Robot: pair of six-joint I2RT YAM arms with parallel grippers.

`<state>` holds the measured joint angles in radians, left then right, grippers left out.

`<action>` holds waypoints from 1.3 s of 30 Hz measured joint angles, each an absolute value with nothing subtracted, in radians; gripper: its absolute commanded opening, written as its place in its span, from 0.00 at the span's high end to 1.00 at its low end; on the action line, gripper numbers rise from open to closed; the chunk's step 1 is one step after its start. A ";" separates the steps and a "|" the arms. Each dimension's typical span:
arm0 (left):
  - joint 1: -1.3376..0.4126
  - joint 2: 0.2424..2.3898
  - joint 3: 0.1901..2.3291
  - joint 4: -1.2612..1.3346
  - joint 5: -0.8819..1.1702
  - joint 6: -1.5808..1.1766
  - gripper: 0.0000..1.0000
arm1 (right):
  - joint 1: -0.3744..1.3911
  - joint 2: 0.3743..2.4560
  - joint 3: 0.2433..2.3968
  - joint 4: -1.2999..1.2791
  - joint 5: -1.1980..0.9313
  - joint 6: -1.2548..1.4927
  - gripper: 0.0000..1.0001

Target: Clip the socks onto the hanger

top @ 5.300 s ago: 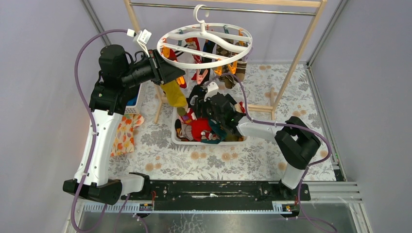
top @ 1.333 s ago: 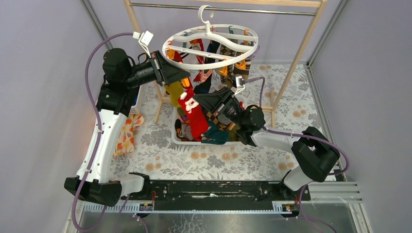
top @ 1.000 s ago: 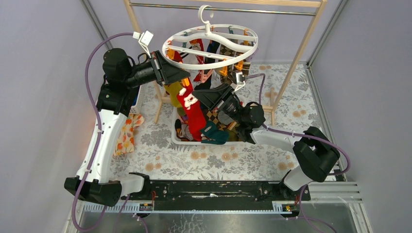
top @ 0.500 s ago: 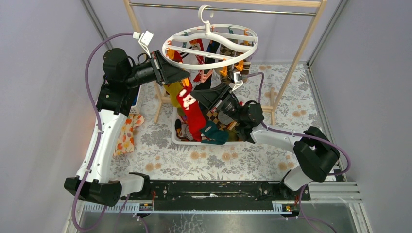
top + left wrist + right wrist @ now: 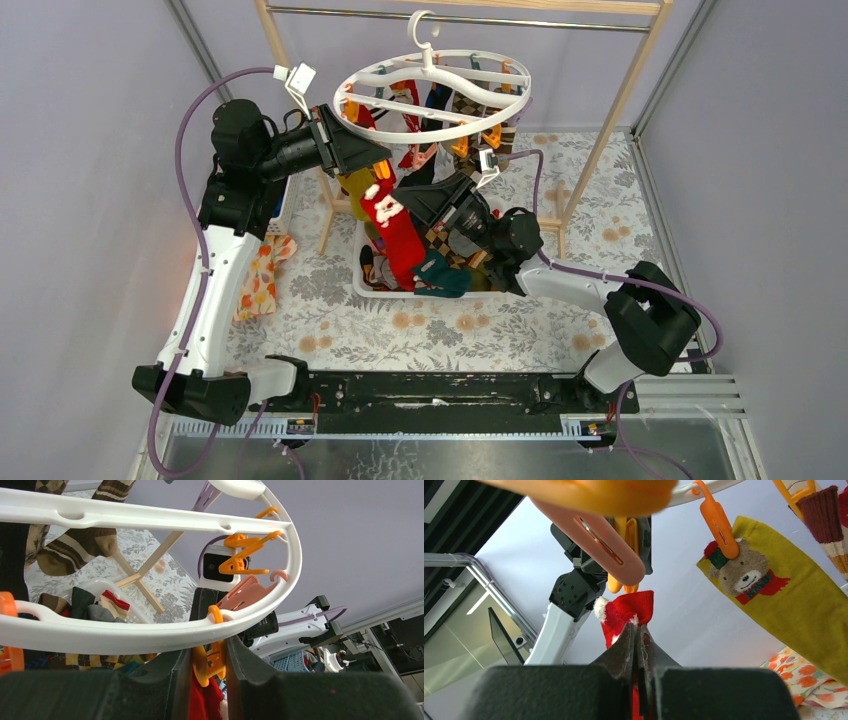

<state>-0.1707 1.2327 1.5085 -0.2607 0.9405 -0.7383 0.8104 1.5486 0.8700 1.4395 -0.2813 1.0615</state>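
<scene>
Right end effector (image 5: pixel 638 631) pinched red Santa-face fabric sock (image 5: pixel 626 610) cuff-up beneath orange plastic clip (image 5: pixel 206 672), which left end effector (image 5: pixel 209 652) squeezed, apparently to open it.

Hanger (image 5: pixel 430 134) on rail (image 5: pixel 560 22), basket (image 5: pixel 357 262) of socks (image 5: pixel 446 276) beneath, cloth (image 5: pixel 255 280) left

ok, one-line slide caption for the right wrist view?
Right fingers pinch the red Santa sock just under an orange clip, beside a clipped mustard bear sock.

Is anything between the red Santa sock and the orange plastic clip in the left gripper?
Nothing visible does. The red Santa sock sits just below the orange plastic clip; a pink clip hangs slightly aside.
</scene>
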 measured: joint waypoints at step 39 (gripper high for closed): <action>-0.171 1.223 1.509 -0.262 0.940 -0.731 1.00 | 0.810 1.548 0.892 1.427 -0.275 1.041 1.00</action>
<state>-0.1707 1.2228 1.5085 -0.2615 0.9401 -0.7311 0.8104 1.5478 0.8925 1.4265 -0.2749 1.0409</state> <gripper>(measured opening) 0.306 0.021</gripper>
